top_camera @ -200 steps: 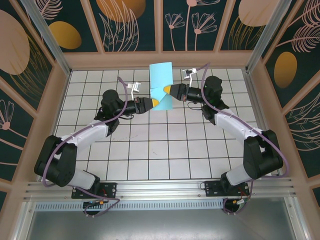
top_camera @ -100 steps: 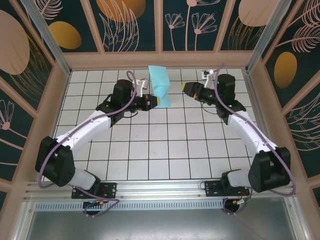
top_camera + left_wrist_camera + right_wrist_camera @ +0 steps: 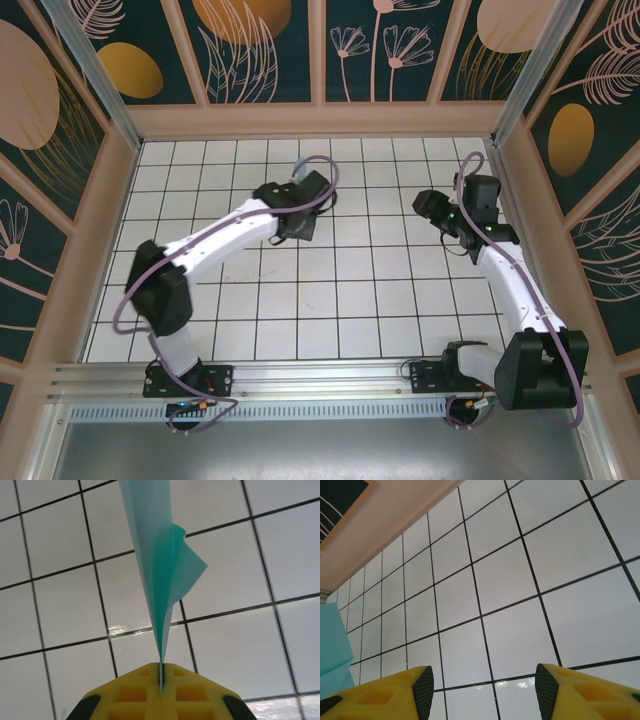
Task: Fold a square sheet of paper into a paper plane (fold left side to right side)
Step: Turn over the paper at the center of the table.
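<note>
Above the tiled table (image 3: 240, 645), my left gripper (image 3: 161, 676) pinches the sheet (image 3: 160, 570) edge-on; my right gripper (image 3: 482, 690) hangs spread, empty. Best I lay it flat before creasing.

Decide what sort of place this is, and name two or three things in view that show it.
Probably a purpose-built robot test cell: a white gridded table fenced by patterned wall panels, with the left arm and right arm bolted to a metal rail at its near edge.

Paper sheet (image 3: 155, 555) is being shown thin, matt, creased; tiled table (image 3: 240, 645) glossy, smooth; left gripper (image 3: 161, 680) matt yellow plastic.
</note>
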Controlling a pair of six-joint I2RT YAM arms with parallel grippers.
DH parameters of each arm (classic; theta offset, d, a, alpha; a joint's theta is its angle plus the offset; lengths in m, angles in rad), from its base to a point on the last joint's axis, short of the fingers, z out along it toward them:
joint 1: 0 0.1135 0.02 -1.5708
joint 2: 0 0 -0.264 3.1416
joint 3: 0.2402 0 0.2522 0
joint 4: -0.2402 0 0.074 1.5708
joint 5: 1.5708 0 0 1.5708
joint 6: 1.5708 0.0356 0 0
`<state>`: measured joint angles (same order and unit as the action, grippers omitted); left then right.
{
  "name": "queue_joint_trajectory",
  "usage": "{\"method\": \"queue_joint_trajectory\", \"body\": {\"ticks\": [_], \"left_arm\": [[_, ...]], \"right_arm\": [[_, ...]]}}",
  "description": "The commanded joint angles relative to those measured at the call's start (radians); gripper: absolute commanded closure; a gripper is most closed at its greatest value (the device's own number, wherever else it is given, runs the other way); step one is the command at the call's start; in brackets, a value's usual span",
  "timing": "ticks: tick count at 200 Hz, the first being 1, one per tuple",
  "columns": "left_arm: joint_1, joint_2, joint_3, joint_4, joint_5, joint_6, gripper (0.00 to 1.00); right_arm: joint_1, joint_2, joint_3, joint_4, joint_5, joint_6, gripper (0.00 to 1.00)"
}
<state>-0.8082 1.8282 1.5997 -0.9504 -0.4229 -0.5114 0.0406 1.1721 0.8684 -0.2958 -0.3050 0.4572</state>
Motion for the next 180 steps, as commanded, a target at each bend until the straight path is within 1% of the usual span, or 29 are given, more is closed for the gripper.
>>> {"method": "queue_joint_trajectory", "body": {"ticks": [1,31,57,67,89,119,133,149,156,165,180], "left_arm": [[-0.038,0.141,0.117,-0.247,-0.166,-0.069,0.98],[-0.063,0.315,0.252,-0.346,-0.156,-0.091,0.93],[-0.078,0.437,0.385,-0.399,-0.106,-0.080,0.88],[-0.083,0.482,0.438,-0.415,-0.078,-0.066,0.87],[-0.085,0.572,0.534,-0.435,0.010,-0.027,0.77],[-0.085,0.661,0.686,-0.436,0.132,0.014,0.66],[-0.081,0.687,0.778,-0.434,0.184,0.035,0.62],[-0.062,0.688,0.847,-0.410,0.256,0.054,0.50],[-0.052,0.674,0.854,-0.386,0.286,0.064,0.47],[-0.037,0.645,0.851,-0.350,0.317,0.071,0.45],[-0.007,0.565,0.782,-0.263,0.356,0.087,0.41]], "right_arm": [[-0.010,-0.036,-0.044,0.013,-0.012,-0.004,0.41],[-0.017,-0.053,-0.083,0.047,-0.048,0.005,0.41],[-0.022,-0.063,-0.108,0.055,-0.071,-0.003,0.41],[-0.023,-0.064,-0.118,0.056,-0.076,-0.005,0.41],[-0.028,-0.072,-0.144,0.061,-0.096,-0.005,0.40],[-0.030,-0.073,-0.162,0.068,-0.140,-0.007,0.41],[-0.030,-0.073,-0.164,0.070,-0.154,-0.008,0.42],[-0.030,-0.065,-0.167,0.078,-0.177,-0.006,0.42],[-0.028,-0.057,-0.169,0.086,-0.190,-0.002,0.41],[-0.026,-0.046,-0.170,0.096,-0.206,0.005,0.42],[-0.004,-0.015,-0.164,0.116,-0.217,0.019,0.42]]}}
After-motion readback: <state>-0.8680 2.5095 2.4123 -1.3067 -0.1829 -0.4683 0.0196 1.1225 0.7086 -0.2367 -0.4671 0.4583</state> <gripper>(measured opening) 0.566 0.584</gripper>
